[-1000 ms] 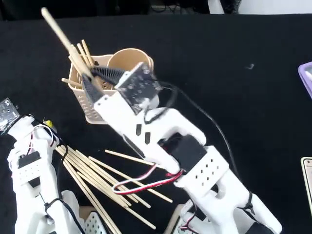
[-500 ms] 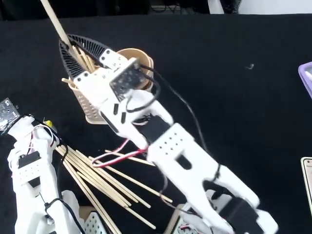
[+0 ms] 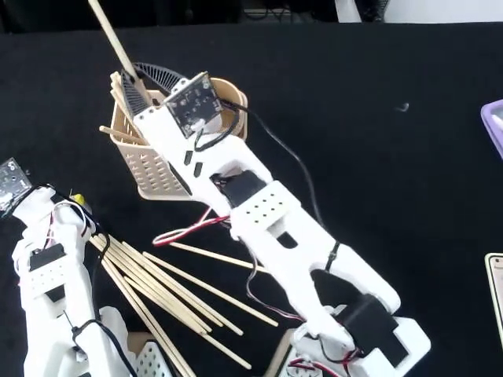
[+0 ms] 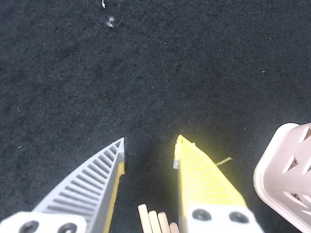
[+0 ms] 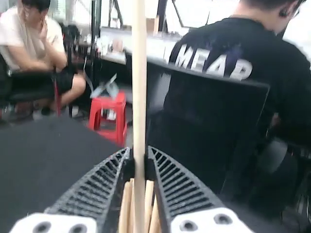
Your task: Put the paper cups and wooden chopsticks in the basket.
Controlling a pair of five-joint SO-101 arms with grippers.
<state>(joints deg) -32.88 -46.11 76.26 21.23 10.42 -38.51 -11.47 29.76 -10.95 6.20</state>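
Observation:
A beige slotted basket (image 3: 153,169) stands at the table's back left with a paper cup (image 3: 229,96) and several chopsticks inside. My right gripper (image 3: 135,82) hovers over the basket's far left corner, shut on one wooden chopstick (image 3: 114,39) that points up and away. In the right wrist view that chopstick (image 5: 139,87) runs straight up between the shut fingers of the right gripper (image 5: 138,153), with the basket's chopsticks (image 5: 127,208) below. A loose pile of chopsticks (image 3: 169,290) lies on the table. My left gripper (image 4: 149,145) is open just above the cloth, beside their ends (image 4: 154,221).
The left arm (image 3: 47,267) stands at the front left next to the pile. The right arm's body (image 3: 275,228) stretches diagonally from the front middle to the basket. A basket corner (image 4: 286,170) shows close to the left gripper. A purple object (image 3: 495,118) sits at the right edge.
The right arm stretched farther over the basket and turned its wrist. The held chopstick went from leaning left to standing steeper above the basket. The left arm stayed still.

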